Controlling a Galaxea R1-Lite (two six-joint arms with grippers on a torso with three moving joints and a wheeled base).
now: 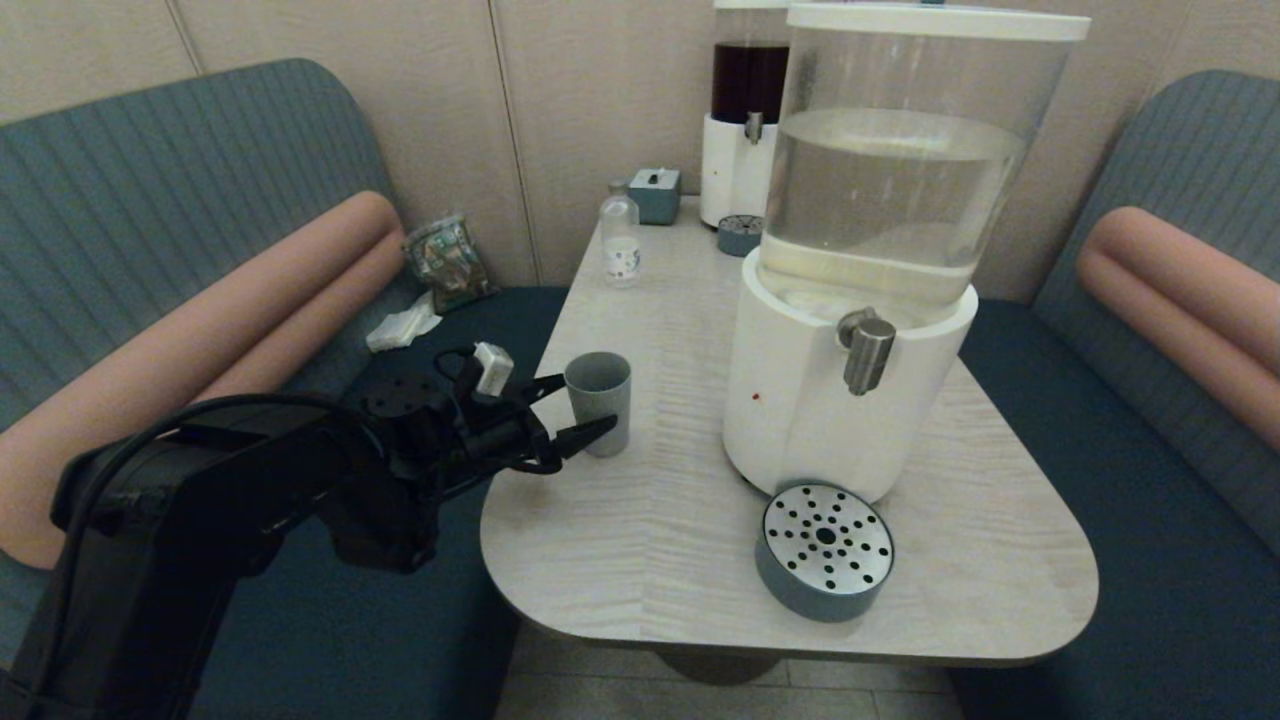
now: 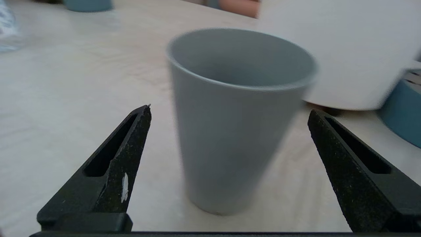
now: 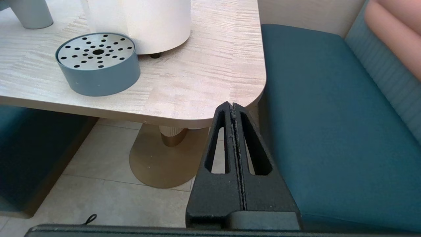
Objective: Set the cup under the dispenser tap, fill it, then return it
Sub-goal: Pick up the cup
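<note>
Over on the worktop's (image 1: 650, 540) left edge in the head view, the cup (image 1: 599, 400) stands upright, well left of the tap (image 1: 866, 350). Left hand (image 1: 570, 408) sits level with it, fingers spread either side, set up for a side grab. Open worktop runs across to the drip tray (image 1: 826, 562) below the tap.

Left wrist: cup (image 2: 230, 125) centred between wide fingers (image 2: 118, 164), not touching.

Right wrist: right hand (image 3: 234, 108) closed, parked off the worktop corner (image 3: 210, 82).

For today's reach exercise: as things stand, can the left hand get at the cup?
Probably yes: the left hand is open with a finger on either side of the upright cup, nothing between them.
</note>
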